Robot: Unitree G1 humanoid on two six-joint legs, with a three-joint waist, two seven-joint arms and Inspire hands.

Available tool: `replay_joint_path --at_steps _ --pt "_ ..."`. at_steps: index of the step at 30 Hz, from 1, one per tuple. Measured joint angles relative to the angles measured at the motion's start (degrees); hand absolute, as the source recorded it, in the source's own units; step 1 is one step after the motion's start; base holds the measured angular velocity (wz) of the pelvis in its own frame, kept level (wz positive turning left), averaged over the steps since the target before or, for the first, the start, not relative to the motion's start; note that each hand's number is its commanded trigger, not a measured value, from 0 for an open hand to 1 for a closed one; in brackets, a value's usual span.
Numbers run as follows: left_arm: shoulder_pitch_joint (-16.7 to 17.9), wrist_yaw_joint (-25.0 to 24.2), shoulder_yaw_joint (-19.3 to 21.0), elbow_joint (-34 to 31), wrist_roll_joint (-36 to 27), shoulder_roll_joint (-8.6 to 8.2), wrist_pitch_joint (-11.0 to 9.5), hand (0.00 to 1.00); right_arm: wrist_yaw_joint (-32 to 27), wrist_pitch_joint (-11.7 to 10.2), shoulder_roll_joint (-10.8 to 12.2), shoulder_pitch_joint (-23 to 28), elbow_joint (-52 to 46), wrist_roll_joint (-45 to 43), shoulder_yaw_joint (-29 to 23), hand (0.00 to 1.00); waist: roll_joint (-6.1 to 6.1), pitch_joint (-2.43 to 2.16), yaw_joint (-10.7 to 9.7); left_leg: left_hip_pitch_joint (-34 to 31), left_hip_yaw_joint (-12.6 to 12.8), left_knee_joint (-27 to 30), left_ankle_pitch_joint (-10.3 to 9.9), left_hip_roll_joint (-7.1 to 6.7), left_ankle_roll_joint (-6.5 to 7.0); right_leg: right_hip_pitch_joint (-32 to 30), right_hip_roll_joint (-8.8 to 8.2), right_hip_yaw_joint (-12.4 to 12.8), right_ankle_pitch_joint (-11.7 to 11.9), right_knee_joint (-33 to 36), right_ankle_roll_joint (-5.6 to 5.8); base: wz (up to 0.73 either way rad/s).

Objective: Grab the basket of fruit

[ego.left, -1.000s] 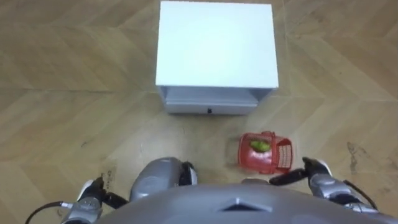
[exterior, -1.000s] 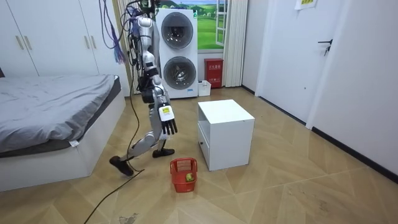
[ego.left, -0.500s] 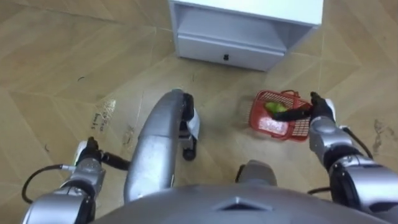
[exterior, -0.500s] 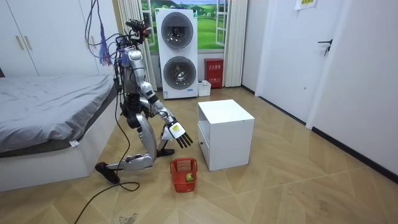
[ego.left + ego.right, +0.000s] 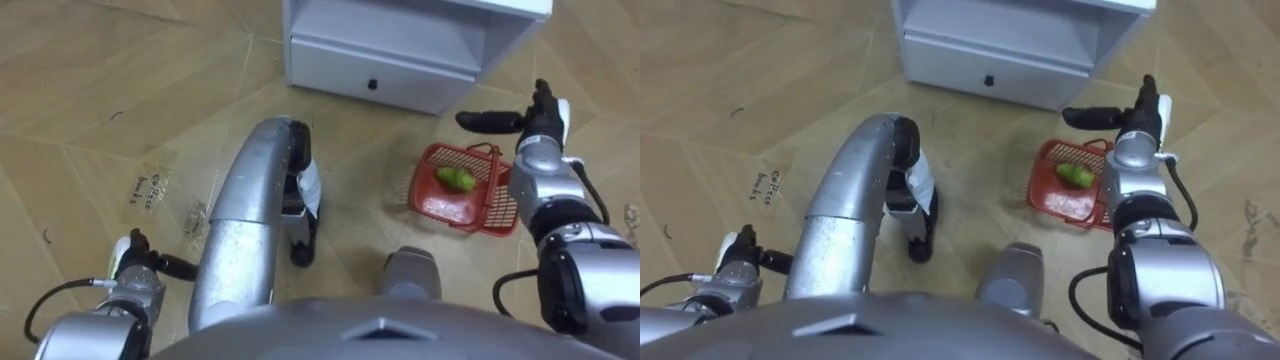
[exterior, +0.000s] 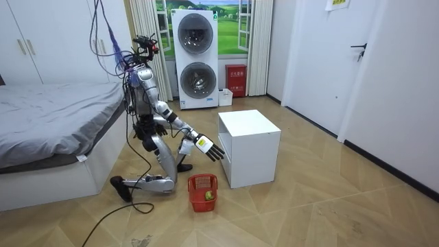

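R hand (image 5: 541, 122) near fruit basket (image 5: 497, 212), not touching, fingers straight, released | L hand (image 5: 128, 272) low, state can't tell

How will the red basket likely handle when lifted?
The basket looks like thin meshed plastic, so probably light and fairly stiff. The green fruit lies loose inside and may roll if it tilts. Lifted by its handle, it could swing.

Wooden floor (image 6: 309, 213), bed (image 6: 55, 116), white cabinet (image 6: 248, 145)
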Motion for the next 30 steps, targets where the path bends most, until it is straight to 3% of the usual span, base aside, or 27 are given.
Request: replay_joint_path --at_steps 2,8,14,17,18,19,23,30 --pt "1.1 0.0 -0.4 0.2 0.0 0.14 0.0 0.0 -0.1 0.1 -0.4 0.0 0.0 0.6 0.0 0.0 -0.08 -0.02 -0.1 0.0 0.1 0.0 0.0 -0.01 -0.27 -0.2 -0.73 -0.1 0.0 0.4 -0.01 0.0" --pt "4.6 0.0 -3.3 -0.1 0.0 0.75 0.0 0.0 -0.7 0.1 -1.4 0.1 -1.1 1.2 0.1 0.0 -0.28 -0.12 -0.9 -0.3 0.2 0.3 -0.1 0.0 -1.66 -0.4 -0.65 0.2 -0.6 1.5 -0.21 0.01" --pt "5.6 -1.2 -5.0 -0.2 0.1 0.93 0.1 0.0 -0.7 0.1 -2.2 1.1 -1.1 1.1 0.4 0.0 -0.29 -0.15 -1.5 -1.4 0.2 2.5 -0.5 0.5 -3.06 -0.4 0.53 1.2 -1.5 4.5 -1.01 0.03" --pt "6.1 -1.7 -6.0 -0.7 0.1 0.94 0.1 0.0 -0.4 0.0 -3.7 2.1 -0.8 1.1 2.0 0.0 0.11 -0.25 -1.4 -2.8 0.2 4.6 -1.0 0.9 -4.24 -0.2 0.85 1.6 -2.7 7.3 -1.95 -0.01" --pt "6.3 -2.0 -6.1 -1.5 0.1 0.33 0.4 0.0 -0.2 0.0 -4.8 2.1 -0.8 1.1 2.5 0.0 1.39 0.09 -1.3 -3.4 -0.6 5.6 -1.3 1.46 -5.03 -0.7 1.8 1.7 -3.0 8.4 -2.52 -0.15" --pt "6.5 -2.2 -6.3 -2.1 0.1 -0.03 0.4 0.0 -0.1 0.0 -5.2 2.1 -0.8 1.1 2.6 0.0 1.93 -0.01 -1.2 -3.8 -0.8 5.6 -1.1 1.53 -5.4 -1.1 2.17 2.0 -3.2 8.5 -2.63 -0.19" --pt "6.8 -3.3 -7.3 -2.8 0.0 0.25 0.3 0.0 0.6 0.0 -5.8 2.2 -0.8 3.6 5.0 0.0 2.17 -0.18 -1.3 -4.4 -0.8 4.4 -0.2 2.03 -7.02 -3.6 2.45 3.5 -3.4 9.7 -2.46 -0.1" --pt "6.5 -6.7 -10.3 -2.9 0.0 0.6 0.5 0.0 3.5 0.2 -6.6 2.2 2.7 6.2 8.6 0.0 2.67 -0.23 -0.8 -4.9 -0.8 3.8 0.1 2.21 -7.49 -4.7 2.43 3.6 -3.5 9.8 -2.23 0.0"
